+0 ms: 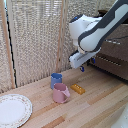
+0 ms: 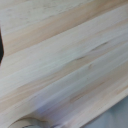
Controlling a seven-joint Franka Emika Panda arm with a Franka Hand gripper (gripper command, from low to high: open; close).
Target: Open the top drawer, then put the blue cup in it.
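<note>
Wood planking, pale and lightly grained, makes up the table (image 1: pixel 95 107) that fills the near half of the exterior view; the wrist view shows the same boards close up and little else. Behind the table, on the far side, hangs a woven beige blind or screen (image 1: pixel 35 40) with upright wooden posts. At the exterior view's right, far back, stands the dark brown dresser (image 1: pixel 117 55). Its top drawer (image 1: pixel 119 47) is only partly hidden by the arm, but I cannot tell whether it is open; its front shows a thin silver bar handle (image 1: pixel 107 61).

The white and dark Panda arm (image 1: pixel 97 30) reaches in from the upper right and hangs over the table in front of the dresser. The gripper (image 1: pixel 85 65) at its end is small and blurred here, and the wrist view does not show the fingers, but they stand wide apart; nothing is seen in it.

On the near left lies a white plate (image 1: pixel 12 110) with a patterned rim. Near the table's middle sits the pink cup (image 1: pixel 61 93), and just behind it, on its far left, the blue cup (image 1: pixel 56 79), upright on the table. Right of the pink cup lies a small yellow block (image 1: pixel 78 89).
</note>
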